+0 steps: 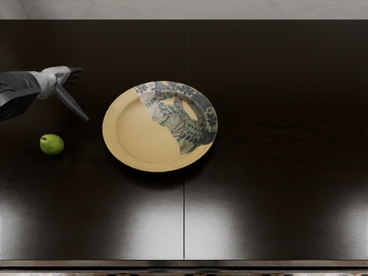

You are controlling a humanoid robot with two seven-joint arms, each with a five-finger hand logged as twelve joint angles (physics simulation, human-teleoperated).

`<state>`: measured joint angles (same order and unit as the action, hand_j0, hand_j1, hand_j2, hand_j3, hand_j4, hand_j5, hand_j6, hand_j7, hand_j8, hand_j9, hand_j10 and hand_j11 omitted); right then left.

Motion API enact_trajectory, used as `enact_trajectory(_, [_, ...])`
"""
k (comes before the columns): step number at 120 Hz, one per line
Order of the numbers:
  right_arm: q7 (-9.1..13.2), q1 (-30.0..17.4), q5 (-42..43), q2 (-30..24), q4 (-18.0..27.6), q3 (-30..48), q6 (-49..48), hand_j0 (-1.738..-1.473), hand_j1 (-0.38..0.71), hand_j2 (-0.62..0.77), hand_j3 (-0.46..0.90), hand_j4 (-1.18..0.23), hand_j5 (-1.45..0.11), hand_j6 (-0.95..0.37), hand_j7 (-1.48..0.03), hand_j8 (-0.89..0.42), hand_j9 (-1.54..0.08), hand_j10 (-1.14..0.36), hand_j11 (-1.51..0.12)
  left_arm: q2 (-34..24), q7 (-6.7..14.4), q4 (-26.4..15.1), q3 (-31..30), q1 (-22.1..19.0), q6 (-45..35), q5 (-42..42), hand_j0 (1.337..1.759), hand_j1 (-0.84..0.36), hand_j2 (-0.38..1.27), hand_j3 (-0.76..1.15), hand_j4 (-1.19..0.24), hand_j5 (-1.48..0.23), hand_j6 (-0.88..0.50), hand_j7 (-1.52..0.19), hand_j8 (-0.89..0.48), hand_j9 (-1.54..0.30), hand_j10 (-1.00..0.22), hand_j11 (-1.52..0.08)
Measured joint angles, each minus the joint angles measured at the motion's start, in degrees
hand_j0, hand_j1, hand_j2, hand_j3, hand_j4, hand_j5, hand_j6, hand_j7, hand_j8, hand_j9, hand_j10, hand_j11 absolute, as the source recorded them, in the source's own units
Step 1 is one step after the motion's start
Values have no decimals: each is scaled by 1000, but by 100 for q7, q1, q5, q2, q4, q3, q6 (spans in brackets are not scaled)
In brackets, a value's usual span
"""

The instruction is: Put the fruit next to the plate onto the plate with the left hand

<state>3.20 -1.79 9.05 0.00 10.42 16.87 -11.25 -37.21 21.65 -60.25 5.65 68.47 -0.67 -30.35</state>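
Note:
A small green fruit (pixel 52 144) lies on the dark table to the left of a round yellow plate (pixel 133 138) whose right part carries a blue and green leaf pattern. My left hand (pixel 70 89) enters from the left edge and hovers above and slightly behind the fruit, apart from it. Its fingers are stretched out, one pointing down and to the right toward the plate, and they hold nothing. The plate's dish has nothing on it. The right arm does not show.
The dark table (pixel 270 172) has a seam running down its middle, and a pale wall strip borders its far edge. No other objects stand on it.

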Motion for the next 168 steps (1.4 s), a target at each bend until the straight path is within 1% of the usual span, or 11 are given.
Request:
enact_trajectory(5, [-1, -1, 0, 0, 1, 0, 0, -1658, -349, 0, 0, 0, 0, 0, 0, 0, 0, 0, 0, -191, -1, -322, -108, 0, -166, -13, 1658, 349, 1, 0, -2, 0, -3, 0, -2, 0, -2, 0])
enact_trajectory(11, [-2, 0, 1, 0, 1, 0, 0, -1658, -349, 0, 0, 0, 0, 0, 0, 0, 0, 0, 0, -289, -2, -653, -212, 0, -295, -23, 1658, 349, 1, 0, -2, 0, -2, 0, -2, 0, -1, 0])
enact_trajectory(23, [-1, -1, 0, 0, -1, 0, 0, -1658, -349, 0, 0, 0, 0, 0, 0, 0, 0, 0, 0, -341, -2, -1121, -512, 16, -576, -38, 1658, 349, 1, 0, -2, 0, -3, 0, -3, 0, -2, 0])
enact_trajectory(41, [0, 1, 0, 0, -1, 0, 0, -1658, -349, 0, 0, 0, 0, 0, 0, 0, 0, 0, 0, -558, -7, -1507, -984, 129, -1263, -137, 1658, 338, 3, 0, -12, -13, -13, -13, -13, -13, -12, -13])
enact_trajectory(54, [-2, -1, 0, 0, 0, 0, 0, -1658, -349, 0, 0, 0, 0, 0, 0, 0, 0, 0, 0, -752, -11, -1731, -1152, 123, -1500, -204, 1658, 330, 5, 0, -18, -22, -19, -21, -19, -21, -18, -21])
enact_trajectory(81, [-2, -3, 0, 0, 1, 0, 0, -1658, -349, 0, 0, 0, 0, 0, 0, 0, 0, 0, 0, -844, -27, -1862, -1458, 96, -1766, -321, 1658, 291, 12, 0, -52, -64, -53, -64, -53, -64, -52, -64])
enact_trajectory(123, [-1, -1, 0, 0, 2, 0, 0, -1658, -349, 0, 0, 0, 0, 0, 0, 0, 0, 0, 0, -1098, -63, -1900, -1748, 35, -1810, -367, 1658, 266, 16, 0, -73, -92, -75, -92, -75, -92, -73, -92])
enact_trajectory(146, [-1, 0, 0, 0, 0, 0, 0, -1658, -349, 0, 0, 0, 0, 0, 0, 0, 0, 0, 0, -1140, -79, -1902, -1789, -72, -1813, -370, 1658, 195, 28, 0, -133, -170, -134, -169, -134, -169, -133, -169])
enact_trajectory(168, [-2, 0, 0, 0, -1, 0, 0, -1658, -349, 0, 0, 0, 0, 0, 0, 0, 0, 0, 0, -1123, -89, -1902, -1795, -115, -1814, -370, 1658, 98, 45, 0, -214, -274, -215, -274, -215, -274, -214, -274])
